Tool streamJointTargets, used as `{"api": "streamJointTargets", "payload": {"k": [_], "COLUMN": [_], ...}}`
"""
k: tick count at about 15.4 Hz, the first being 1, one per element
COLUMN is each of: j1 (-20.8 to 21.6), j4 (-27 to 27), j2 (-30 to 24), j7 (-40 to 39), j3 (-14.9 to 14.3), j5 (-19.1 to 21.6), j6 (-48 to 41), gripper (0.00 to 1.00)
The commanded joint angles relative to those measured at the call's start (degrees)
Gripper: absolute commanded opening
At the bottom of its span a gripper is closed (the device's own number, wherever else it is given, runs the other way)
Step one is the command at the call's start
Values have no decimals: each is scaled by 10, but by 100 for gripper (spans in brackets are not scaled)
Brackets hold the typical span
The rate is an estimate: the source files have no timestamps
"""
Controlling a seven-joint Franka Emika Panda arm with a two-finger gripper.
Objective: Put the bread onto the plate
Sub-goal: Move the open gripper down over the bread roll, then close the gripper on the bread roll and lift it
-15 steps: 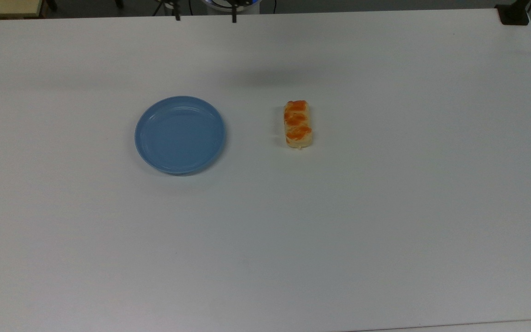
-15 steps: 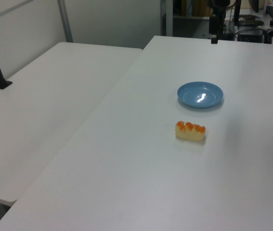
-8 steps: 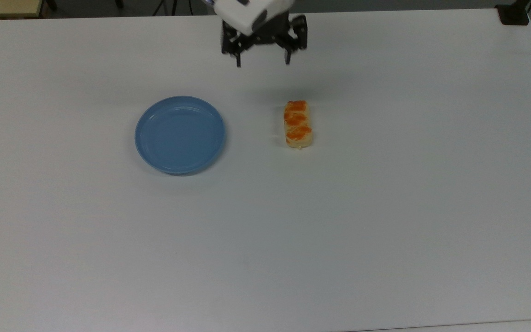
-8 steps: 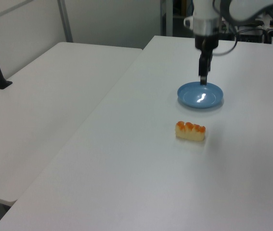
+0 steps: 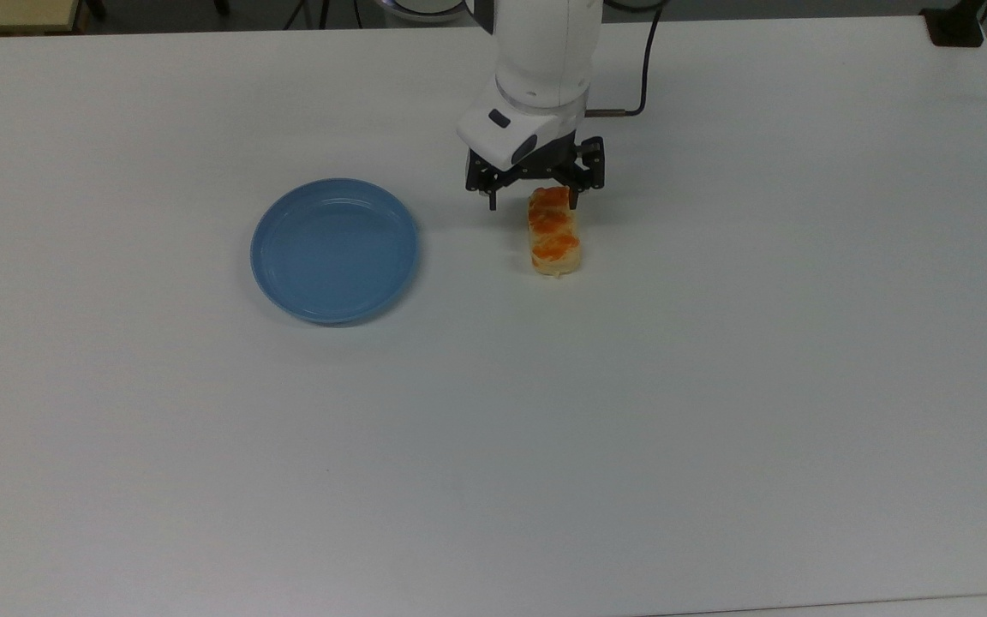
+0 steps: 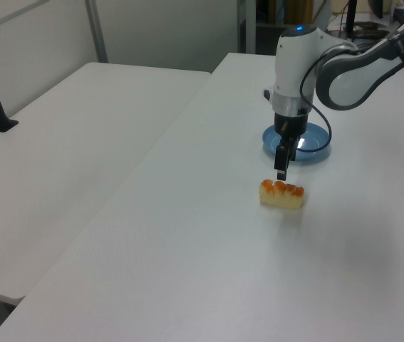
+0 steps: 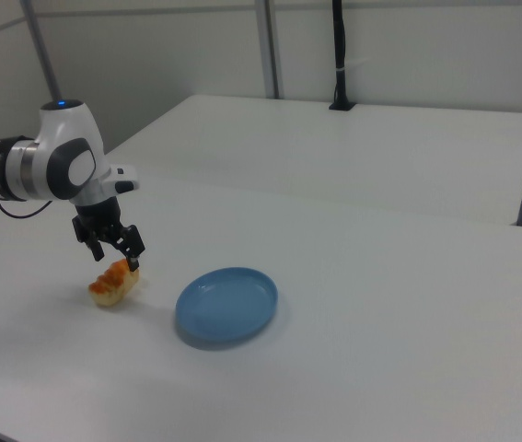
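A plain white bench [image 5: 716, 386] is being viewed, with a second white table [image 6: 80, 135] standing alongside it at the left view's left and a black post [image 7: 339, 55] rising at the far edge in the right view.

The plate [image 5: 334, 250], round and light blue, is lying flat on the bench. The bread [image 5: 553, 231] is resting on the bench at 3 o'clock from the plate in the top view, well apart from it, with its long axis running 12 to 6 o'clock. Its four orange-brown bumps are facing upward.

The white arm [image 5: 545, 51] is entering from 12 o'clock in the top view. The gripper [image 5: 534, 202] is being held over the 12 o'clock end of the bread, pointing downward. The fingers [image 5: 493, 199] are being held wide apart, one tip standing at either side of the loaf's end in the top view; nothing is being held between them. The tips are not touching the bread. A black cable [image 5: 643, 77] is running along the arm's wrist.

In the left view the gripper [image 6: 281, 171] is seen just above the bread [image 6: 282, 194], with the plate [image 6: 316, 146] partly hidden behind the arm. In the right view the gripper [image 7: 122, 257] is seen at the bread's [image 7: 113, 283] upper end, the plate [image 7: 226, 305] lying at 3 o'clock from it.
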Motion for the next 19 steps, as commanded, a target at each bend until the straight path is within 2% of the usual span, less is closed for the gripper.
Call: {"api": "streamJointTargets", "payload": {"k": [1,6,8,9,12,14,19], "j1": [16,20,22,23,25,25,4], "j4": [1,2,3,2,3,9,24], "j2": [14,42,49,51,57,55,25], "j7": [17,33,33,33,55,61,57], "j3": [-3,17,17,17,17,17,16], "j5": [5,2,-4,-12,-35,-38,-38], "j6": [21,22,22,22,22,21,-25], "gripper": [100,100,95,89,30,9,2]}}
